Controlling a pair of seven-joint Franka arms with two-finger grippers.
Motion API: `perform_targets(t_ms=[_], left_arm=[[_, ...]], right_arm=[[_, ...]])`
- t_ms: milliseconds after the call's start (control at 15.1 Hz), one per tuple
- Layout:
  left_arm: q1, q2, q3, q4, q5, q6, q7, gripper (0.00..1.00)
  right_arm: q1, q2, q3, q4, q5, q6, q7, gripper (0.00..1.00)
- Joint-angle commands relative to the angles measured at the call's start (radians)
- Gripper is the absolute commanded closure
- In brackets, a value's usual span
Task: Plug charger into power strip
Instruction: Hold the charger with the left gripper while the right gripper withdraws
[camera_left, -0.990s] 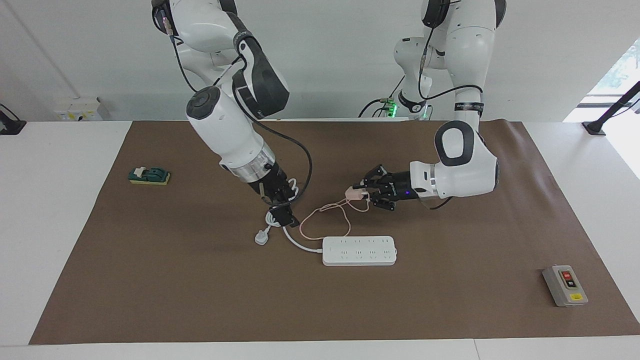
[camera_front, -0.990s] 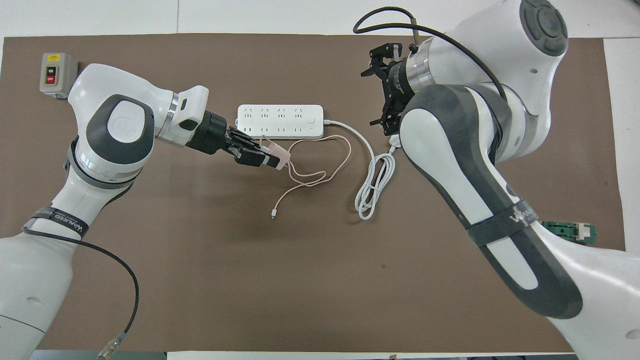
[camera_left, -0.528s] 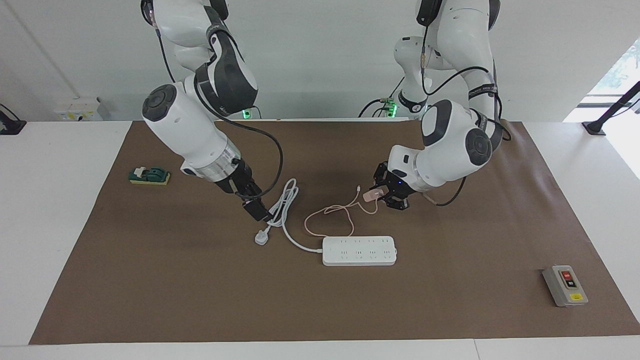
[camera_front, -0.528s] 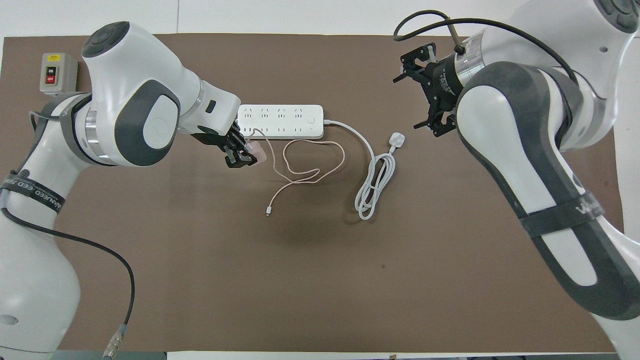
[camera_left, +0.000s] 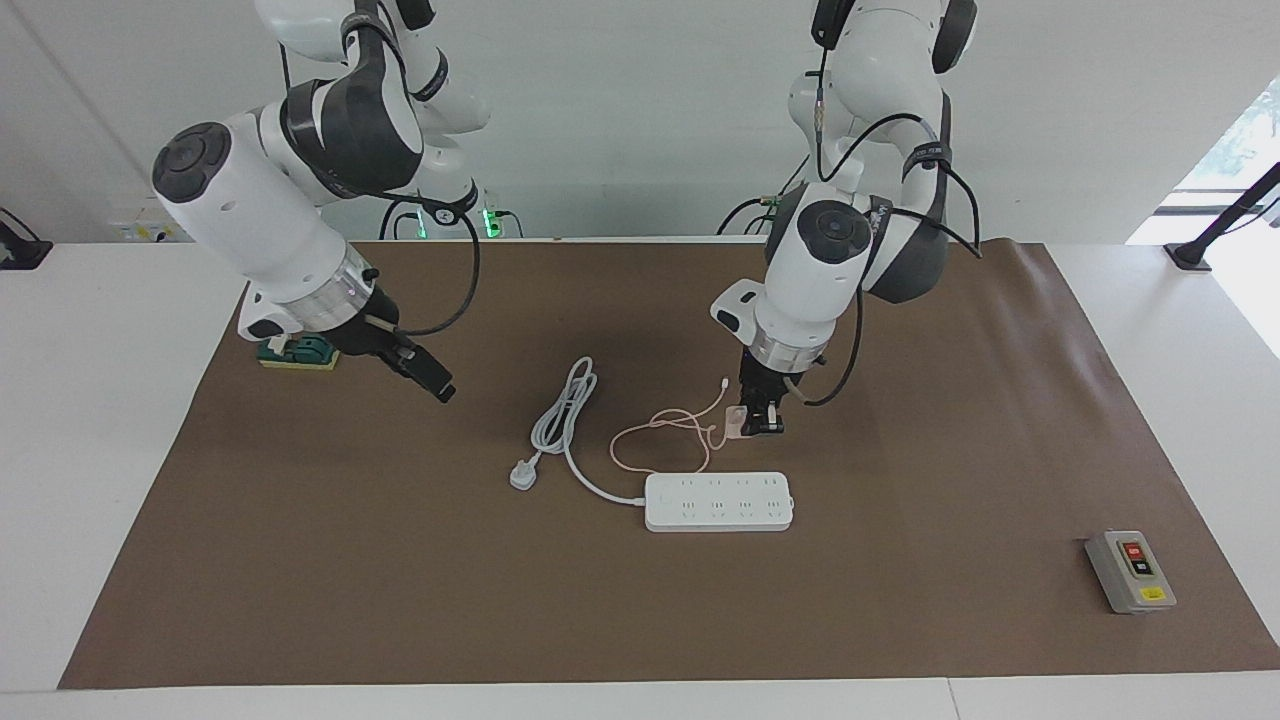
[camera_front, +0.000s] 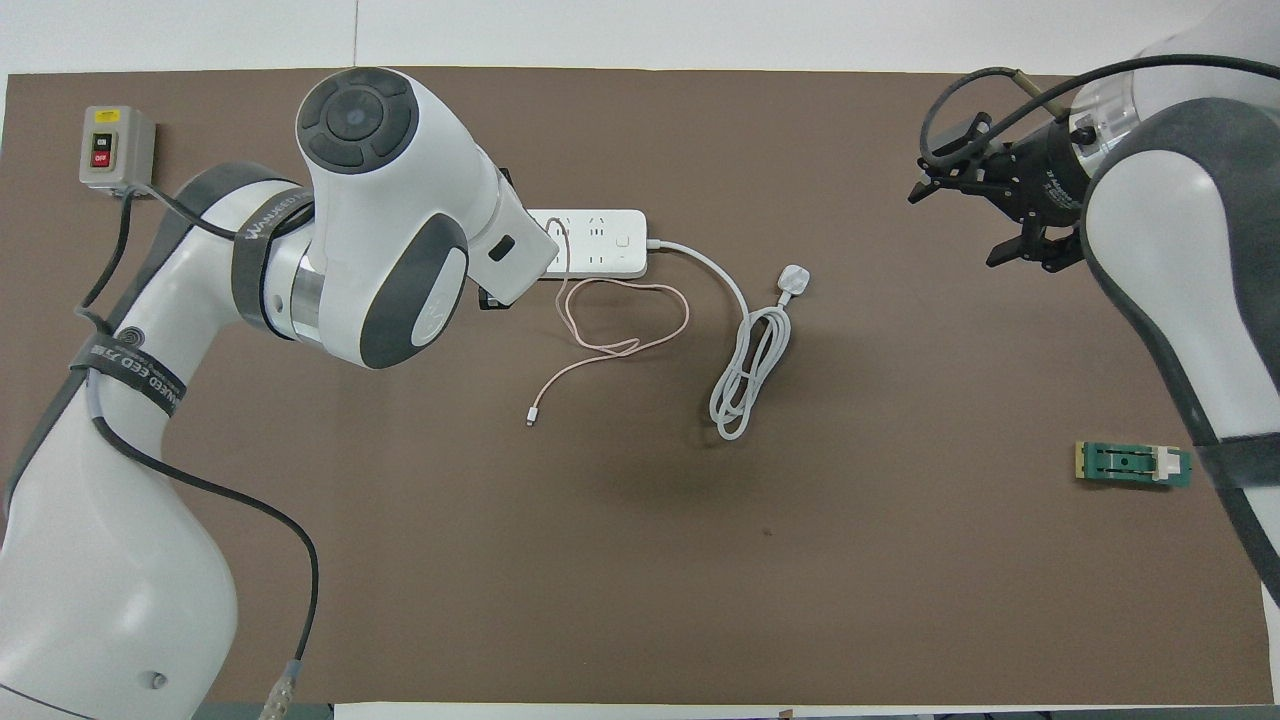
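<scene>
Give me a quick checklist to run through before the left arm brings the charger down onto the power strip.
1. Charger held in left pincer: ok, shut on it.
2. Charger above the power strip: ok, it hangs over the end of the strip.
3. Prongs facing the sockets: cannot tell.
4. Pink cable off the sockets: ok in the facing view.
5. Right pincer out of the way: ok, open over the mat toward the right arm's end.
6. White plug apart from the strip: ok.
</scene>
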Motion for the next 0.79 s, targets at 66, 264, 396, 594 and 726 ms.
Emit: perform_targets(t_ms=[66, 264, 396, 594, 726], left_arm=[[0.006, 0.016, 0.013, -0.030, 0.073, 0.095, 0.100, 1.00], [0.032, 0.037, 0.015, -0.025, 0.125, 0.150, 0.164, 1.00], [0.037, 0.039, 0.016, -0.033, 0.129, 0.158, 0.168, 1.00], [0.046, 0.045, 0.016, -0.051, 0.125, 0.167, 0.168, 1.00], [0.063, 0.056, 0.015, -0.071, 0.124, 0.196, 0.171, 1.00]], right_arm=[[-0.039, -0.141, 0.009, -0.173, -0.073, 0.008, -0.298, 0.00], [-0.068, -0.187, 0.009, -0.250, -0.110, 0.021, -0.475, 0.00], [-0.099, -0.189, 0.009, -0.254, -0.119, 0.020, -0.534, 0.00], [-0.114, -0.265, 0.009, -0.352, -0.121, 0.037, -0.580, 0.00], [-0.110, -0.288, 0.009, -0.379, -0.121, 0.025, -0.580, 0.00]])
